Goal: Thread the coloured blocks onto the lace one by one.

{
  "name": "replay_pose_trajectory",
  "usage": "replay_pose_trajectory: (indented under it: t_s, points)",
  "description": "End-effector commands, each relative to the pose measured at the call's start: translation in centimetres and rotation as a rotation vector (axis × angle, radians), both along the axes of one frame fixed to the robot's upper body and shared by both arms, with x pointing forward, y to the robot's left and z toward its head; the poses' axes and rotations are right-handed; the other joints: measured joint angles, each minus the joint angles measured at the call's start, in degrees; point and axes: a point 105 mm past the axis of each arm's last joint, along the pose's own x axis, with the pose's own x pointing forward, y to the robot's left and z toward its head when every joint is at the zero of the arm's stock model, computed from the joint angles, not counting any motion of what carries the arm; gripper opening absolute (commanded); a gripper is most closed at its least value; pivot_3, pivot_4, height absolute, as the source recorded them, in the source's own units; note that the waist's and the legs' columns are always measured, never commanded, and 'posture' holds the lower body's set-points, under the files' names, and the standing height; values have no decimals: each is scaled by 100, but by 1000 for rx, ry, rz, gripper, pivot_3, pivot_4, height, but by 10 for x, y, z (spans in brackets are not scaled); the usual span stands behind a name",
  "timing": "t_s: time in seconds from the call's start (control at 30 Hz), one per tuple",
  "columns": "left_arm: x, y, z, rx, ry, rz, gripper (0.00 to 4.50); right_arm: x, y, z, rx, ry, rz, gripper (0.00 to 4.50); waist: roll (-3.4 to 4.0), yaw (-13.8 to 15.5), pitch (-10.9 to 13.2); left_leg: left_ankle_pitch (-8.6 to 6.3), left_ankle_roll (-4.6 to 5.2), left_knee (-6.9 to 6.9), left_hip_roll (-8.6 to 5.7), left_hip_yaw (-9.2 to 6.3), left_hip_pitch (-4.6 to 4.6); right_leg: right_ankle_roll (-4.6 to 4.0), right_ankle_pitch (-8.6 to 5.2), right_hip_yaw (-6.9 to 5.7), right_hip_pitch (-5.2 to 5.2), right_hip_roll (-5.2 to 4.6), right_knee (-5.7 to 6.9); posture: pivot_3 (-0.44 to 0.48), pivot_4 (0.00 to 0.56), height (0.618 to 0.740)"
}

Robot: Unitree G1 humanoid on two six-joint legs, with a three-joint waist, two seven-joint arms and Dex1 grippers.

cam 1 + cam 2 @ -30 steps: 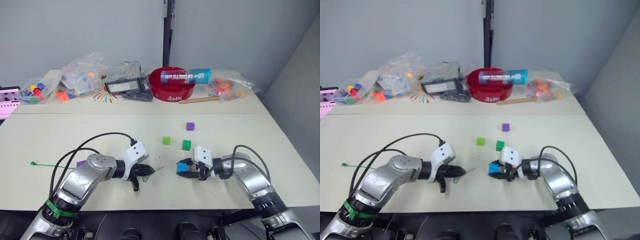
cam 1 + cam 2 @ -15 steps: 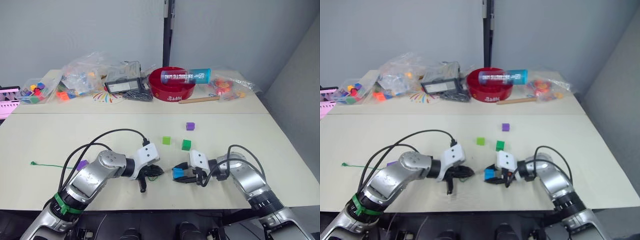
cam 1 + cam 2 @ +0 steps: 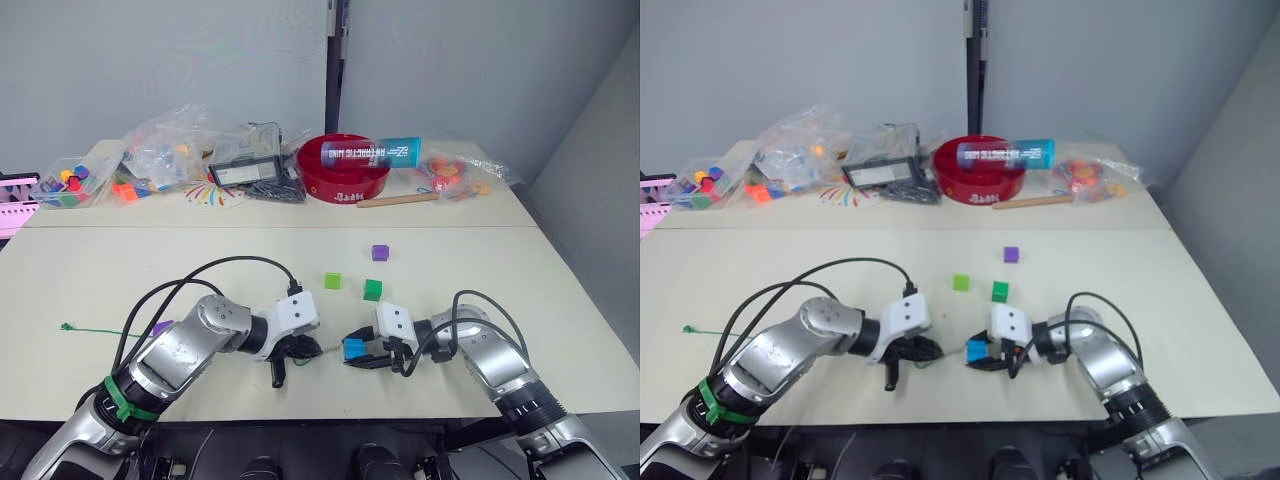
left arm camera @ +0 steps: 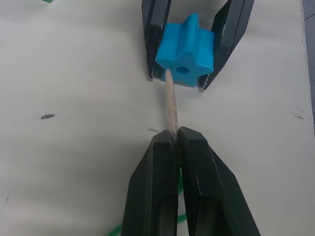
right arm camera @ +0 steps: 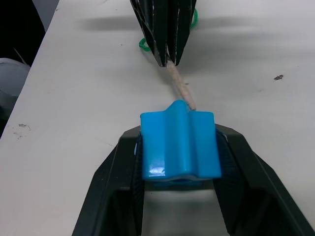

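Up close, lace [image 4: 171, 114] tip beside blue block's [image 4: 187, 50] hole

left gripper [image 4: 175, 140] and right gripper [image 5: 178, 147] moved together, lace [image 4: 171, 108] tip now touching the sky blue block [image 4: 187, 51]

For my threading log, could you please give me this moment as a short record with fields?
left gripper: shut on the lace's pale tip
right gripper: shut on the sky blue block
tip versus hole: touches the block's face beside the hole, not in it
blocks loose on table: light green, darker green, purple
lace: trails to the robot's left
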Motion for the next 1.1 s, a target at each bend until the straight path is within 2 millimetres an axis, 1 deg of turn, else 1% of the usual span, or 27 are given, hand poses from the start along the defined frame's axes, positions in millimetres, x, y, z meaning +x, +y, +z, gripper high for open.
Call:
replay_pose_trajectory:
  t_s: [0.03, 0.57, 0.67, 1.1]
  points:
    - [-3, -3, 8, 17, -23, -42, 37, -1, -2, -2, -28, -4, 2, 1372, 0, 2, 0, 0, 0, 0, 0, 0, 0, 0, 0, 0, 0, 0, 0, 0, 150, 731]
    - [-3, -10, 11, 45, -31, -106, 37, -4, 8, -2, -59, -41, 44, 1372, 0, -7, 0, 0, 0, 0, 0, 0, 1, 0, 0, 0, 0, 1, 0, 0, 150, 731]
    - [-2, -11, 12, 48, -38, -113, 37, -9, 8, -2, -71, -47, 72, 1372, 0, -6, 0, 0, 0, 0, 0, 0, 1, 0, 0, 0, 0, 1, 1, 0, 150, 731]
    - [-2, -20, 14, 43, -51, -151, 37, -15, 16, 0, -75, -55, 112, 1372, 0, -1, 0, 0, 0, 0, 0, 0, 0, 0, 0, 0, 0, 1, 0, 0, 150, 731]
